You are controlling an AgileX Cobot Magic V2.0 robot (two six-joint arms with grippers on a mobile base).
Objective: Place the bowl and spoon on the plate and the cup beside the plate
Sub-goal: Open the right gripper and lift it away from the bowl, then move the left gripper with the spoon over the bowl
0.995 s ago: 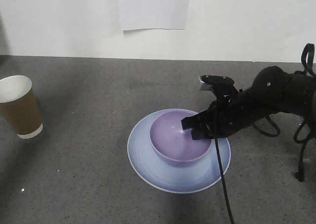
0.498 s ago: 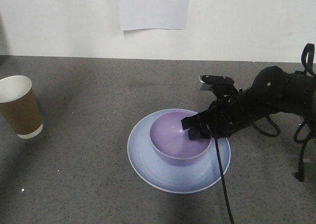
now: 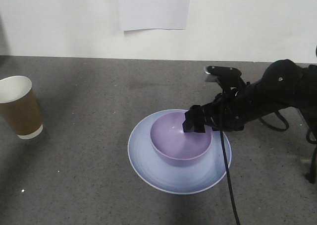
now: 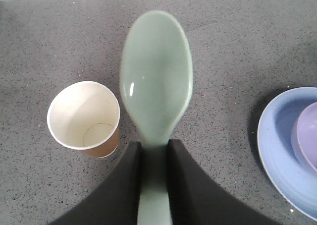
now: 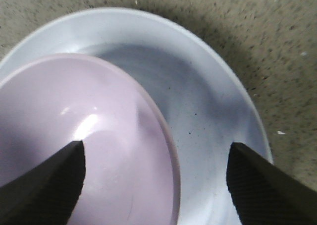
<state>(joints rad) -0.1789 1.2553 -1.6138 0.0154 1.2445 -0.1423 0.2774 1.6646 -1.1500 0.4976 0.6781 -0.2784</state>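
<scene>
Front view: the bowl (image 3: 181,144) sits in the plate (image 3: 148,173) on the grey table (image 3: 89,150). The cup (image 3: 20,108) stands upright, well apart at the left. The right gripper (image 3: 194,122) hangs over the bowl's rim on the arm's side.

Left wrist view: the left gripper (image 4: 154,178) is clamped on the spoon (image 4: 156,86), its fingers (image 4: 124,185) pressing the handle's sides. The spoon is above the table, between cup and plate.

Right wrist view: the right fingers (image 5: 49,185) are spread wide and hold nothing. They straddle the bowl's rim, one over its inside and one over the plate. Whether they touch it cannot be told.
</scene>
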